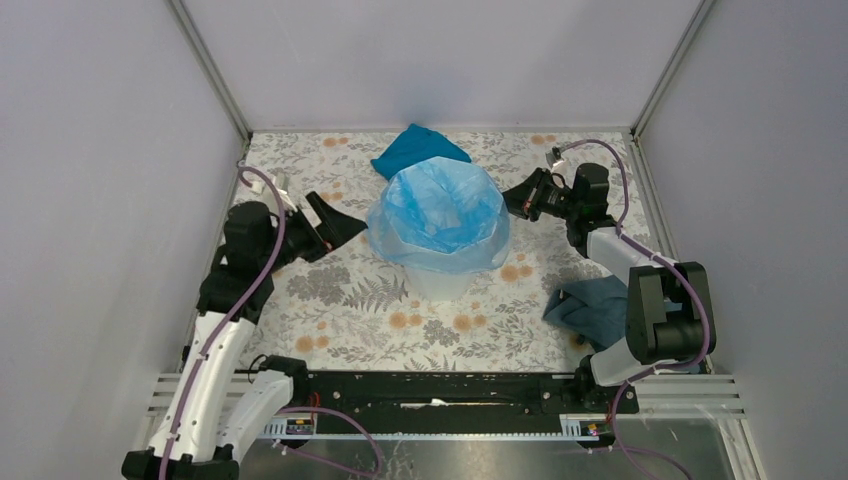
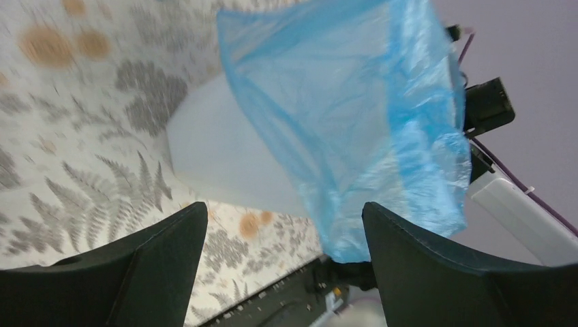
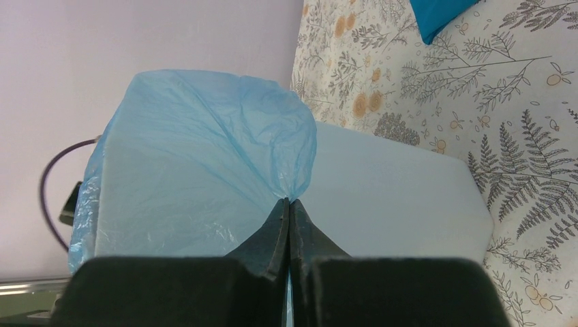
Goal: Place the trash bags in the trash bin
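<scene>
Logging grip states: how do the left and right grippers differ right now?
The left gripper is open, jaws wide apart; the right gripper is shut. The left gripper holds nothing, just off the trash bag; the right gripper pinches the bag's edge. The left gripper is left of the trash bin, the right gripper right of it. Shared: both point at the bin near its rim.

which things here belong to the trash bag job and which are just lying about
Job: trash bag, draped over trash bin; right end effector pinching the bag's edge; left end effector, open beside it.
Lying about: teal cloth; grey-blue cloth.
</scene>
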`<state>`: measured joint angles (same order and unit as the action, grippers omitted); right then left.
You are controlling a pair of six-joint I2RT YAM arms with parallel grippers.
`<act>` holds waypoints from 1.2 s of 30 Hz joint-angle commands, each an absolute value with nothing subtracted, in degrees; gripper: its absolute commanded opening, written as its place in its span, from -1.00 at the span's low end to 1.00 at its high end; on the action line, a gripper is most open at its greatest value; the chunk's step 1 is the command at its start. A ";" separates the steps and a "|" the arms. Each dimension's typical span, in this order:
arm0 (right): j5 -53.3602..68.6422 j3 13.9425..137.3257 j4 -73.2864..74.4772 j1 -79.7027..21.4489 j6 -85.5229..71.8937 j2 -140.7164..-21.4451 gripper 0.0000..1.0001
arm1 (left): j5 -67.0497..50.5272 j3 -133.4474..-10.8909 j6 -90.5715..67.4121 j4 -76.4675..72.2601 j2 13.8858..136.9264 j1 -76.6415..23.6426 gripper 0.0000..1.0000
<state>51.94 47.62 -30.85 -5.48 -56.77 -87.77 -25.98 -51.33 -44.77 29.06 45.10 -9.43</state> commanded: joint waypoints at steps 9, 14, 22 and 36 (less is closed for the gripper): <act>51.87 48.98 -31.51 -5.42 -55.68 -85.21 -1.00 | -37.70 -38.45 -54.79 9.97 47.17 -10.29 0.23; 51.60 49.17 -31.53 -5.42 -55.86 -85.42 -1.00 | -37.86 -35.65 -55.65 4.26 49.89 -11.50 -0.48; 49.99 49.01 -28.95 -5.62 -53.28 -85.18 -1.00 | -31.88 -33.10 -52.95 3.60 55.97 -16.15 -1.00; 45.81 47.59 -22.50 -6.97 -46.49 -86.52 -1.00 | -28.21 -27.60 -54.62 -3.84 63.22 -23.15 -1.00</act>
